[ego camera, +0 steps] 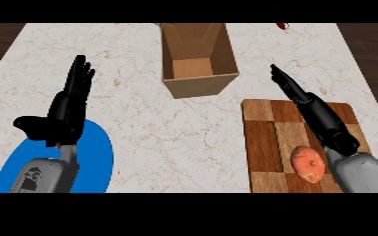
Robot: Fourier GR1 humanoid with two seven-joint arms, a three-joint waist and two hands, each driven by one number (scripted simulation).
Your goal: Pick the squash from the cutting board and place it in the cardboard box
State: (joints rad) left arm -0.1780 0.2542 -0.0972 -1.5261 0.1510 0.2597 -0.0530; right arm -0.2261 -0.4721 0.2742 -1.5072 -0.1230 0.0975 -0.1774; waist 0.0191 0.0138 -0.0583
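Sitting near the front edge of the checkered wooden cutting board point(306, 147), the orange-red lumpy squash point(308, 164) is still untouched. The board lies at the front right corner of the pale marble worktop point(140, 115). The black right hand point(319, 111) hangs over the board with fingers straight and together, holding nothing, just beside the squash. The open brown cardboard box point(198, 64) stands at the back edge, about the middle. The black left hand point(68, 105) is open too, fingers straight, over a round blue plate point(96, 155) at the front left corner.
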